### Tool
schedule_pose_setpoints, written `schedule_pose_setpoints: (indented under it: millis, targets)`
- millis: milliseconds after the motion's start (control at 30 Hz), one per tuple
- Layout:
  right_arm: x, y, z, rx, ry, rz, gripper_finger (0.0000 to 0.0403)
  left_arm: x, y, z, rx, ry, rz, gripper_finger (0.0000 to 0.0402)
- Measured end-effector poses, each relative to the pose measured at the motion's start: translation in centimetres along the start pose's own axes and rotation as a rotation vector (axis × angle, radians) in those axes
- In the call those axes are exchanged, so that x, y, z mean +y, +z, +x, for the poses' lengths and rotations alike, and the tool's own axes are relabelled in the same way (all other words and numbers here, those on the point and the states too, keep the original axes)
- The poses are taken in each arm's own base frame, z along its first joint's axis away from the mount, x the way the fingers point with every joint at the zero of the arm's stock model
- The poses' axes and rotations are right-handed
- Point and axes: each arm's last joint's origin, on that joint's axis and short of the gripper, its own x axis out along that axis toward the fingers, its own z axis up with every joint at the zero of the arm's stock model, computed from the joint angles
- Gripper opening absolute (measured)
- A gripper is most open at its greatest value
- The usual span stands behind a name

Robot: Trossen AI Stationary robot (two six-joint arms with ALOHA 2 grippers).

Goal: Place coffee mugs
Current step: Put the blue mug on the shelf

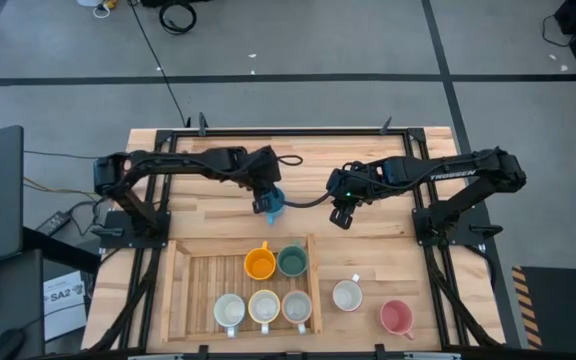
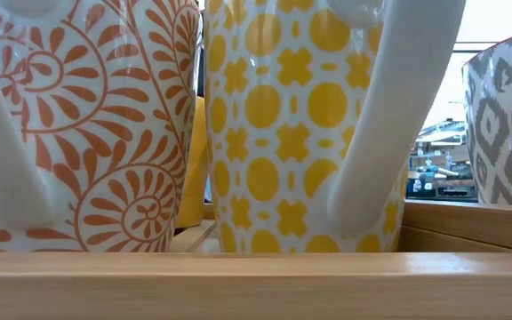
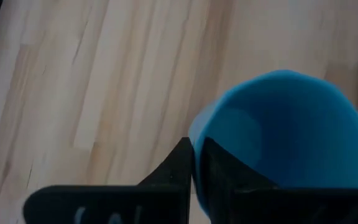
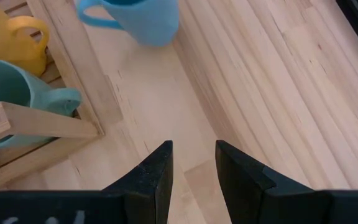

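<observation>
Up top, left gripper point(image 1: 268, 203) clenched on blue mug's point(image 1: 274, 203) rim — mug held above bare planks just behind the slatted tray point(image 1: 181, 290). Right gripper point(image 1: 342, 216) released, parted over open board beside it. Orange mug point(image 1: 259, 264) and green mug point(image 1: 291, 262) sit trayed (smooth, round, handled); pink mug point(image 1: 396, 318) near the front edge.

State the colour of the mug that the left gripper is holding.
Blue: the blue mug pinched at its rim by the left gripper, seen best in the left wrist view.
</observation>
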Motion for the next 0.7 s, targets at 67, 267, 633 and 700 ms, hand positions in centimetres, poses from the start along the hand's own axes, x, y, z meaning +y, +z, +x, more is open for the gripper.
schedule_pose_setpoints:
  millis: [67,267,633,700]
  targets:
    - [0.0,0.0,0.0,-0.001,0.000,0.000,0.0126,0.0,-0.1,-0.9,0.001,-0.004,-0.004,0.0026]
    - [0.0,0.0,0.0,-0.005,0.002,0.001,0.0126,0.0,-0.6,-4.0,-0.014,-0.011,-0.023,0.0026]
    - [0.1,0.2,0.0,-0.016,0.007,-0.007,0.0126,-1.6,-2.8,-10.2,-0.001,-0.045,-0.045,0.0025]
    - [0.1,0.2,0.0,-0.016,0.008,-0.007,0.0126,-2.0,-3.4,-11.3,0.014,-0.055,-0.045,0.0025]
